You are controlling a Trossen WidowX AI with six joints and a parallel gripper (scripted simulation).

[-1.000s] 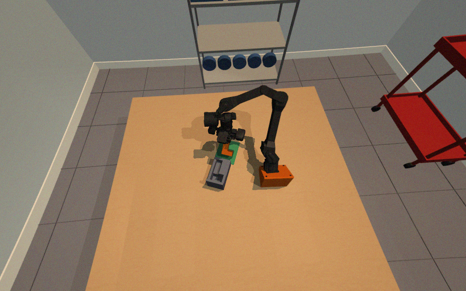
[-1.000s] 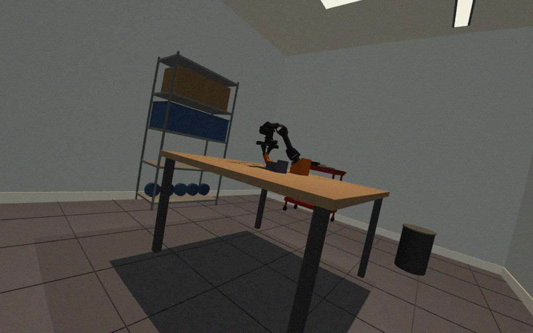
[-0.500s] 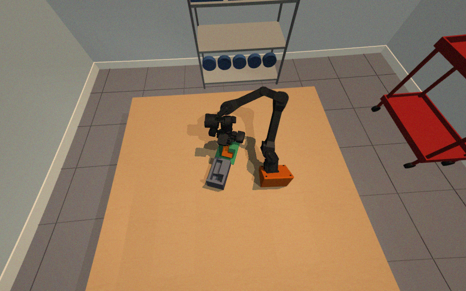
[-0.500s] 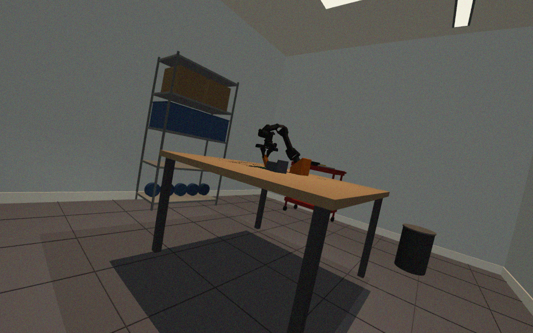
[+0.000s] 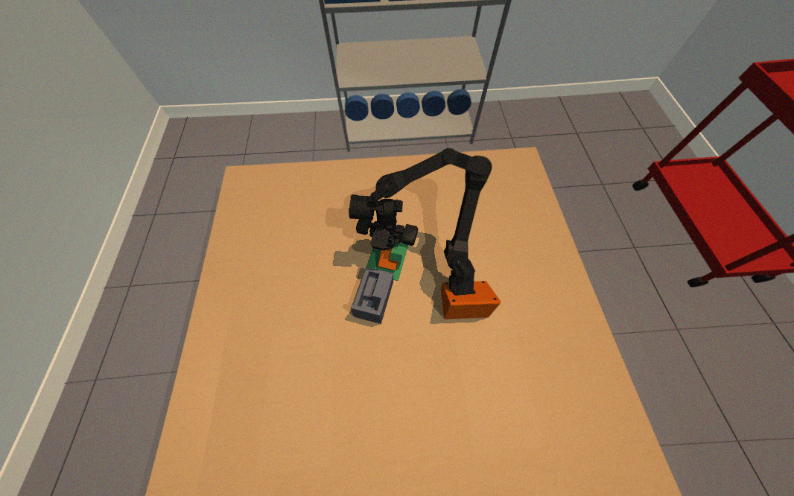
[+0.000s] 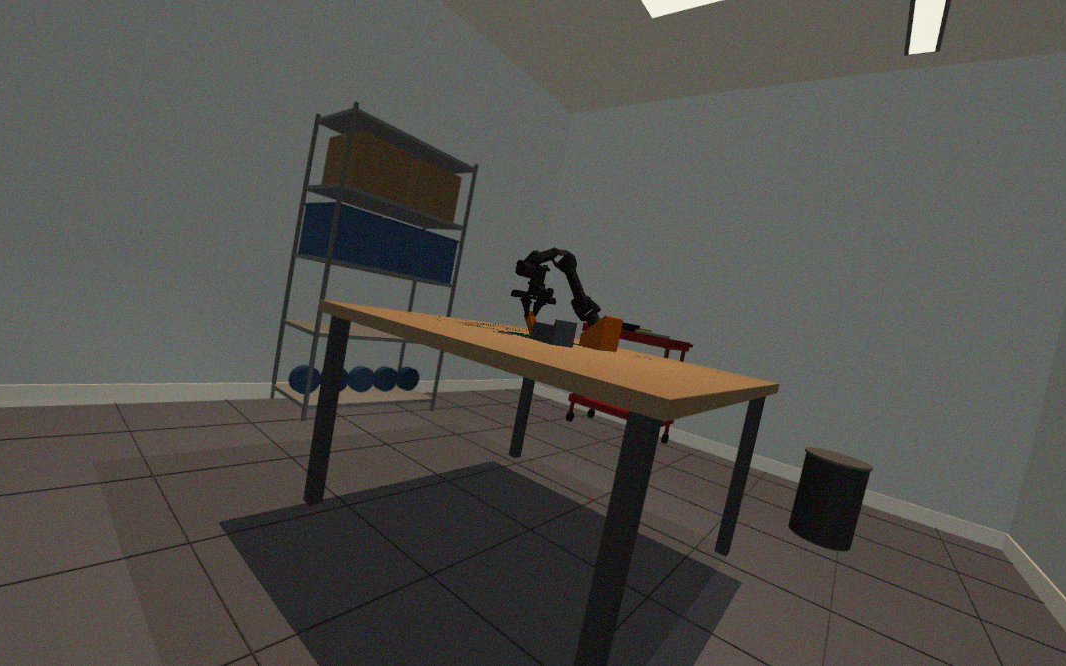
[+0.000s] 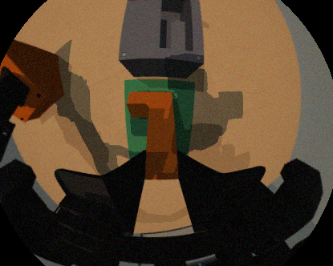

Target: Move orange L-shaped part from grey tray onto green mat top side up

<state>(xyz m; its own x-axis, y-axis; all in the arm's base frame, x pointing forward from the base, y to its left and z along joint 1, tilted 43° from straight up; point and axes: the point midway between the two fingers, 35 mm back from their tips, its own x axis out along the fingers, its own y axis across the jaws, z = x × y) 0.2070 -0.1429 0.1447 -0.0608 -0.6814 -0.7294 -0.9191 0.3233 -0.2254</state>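
The orange L-shaped part (image 5: 388,261) (image 7: 156,126) is out of the tray and over the green mat (image 5: 401,261) (image 7: 183,110). My gripper (image 5: 391,241) (image 7: 160,154) is shut on the part's straight end; the L-shaped end points toward the tray. In the wrist view the part hangs low over the mat; I cannot tell whether it touches. The grey tray (image 5: 372,296) (image 7: 162,26) (image 6: 554,332) stands just beyond the mat, its L-shaped pocket empty. In the exterior view the gripper (image 6: 532,318) is low over the table, the part barely visible.
The arm's orange base (image 5: 469,299) (image 6: 602,333) (image 7: 28,78) stands to the right of the mat and tray. A metal shelf (image 5: 409,68) with blue balls stands behind the table, and a red cart (image 5: 720,215) to the right.
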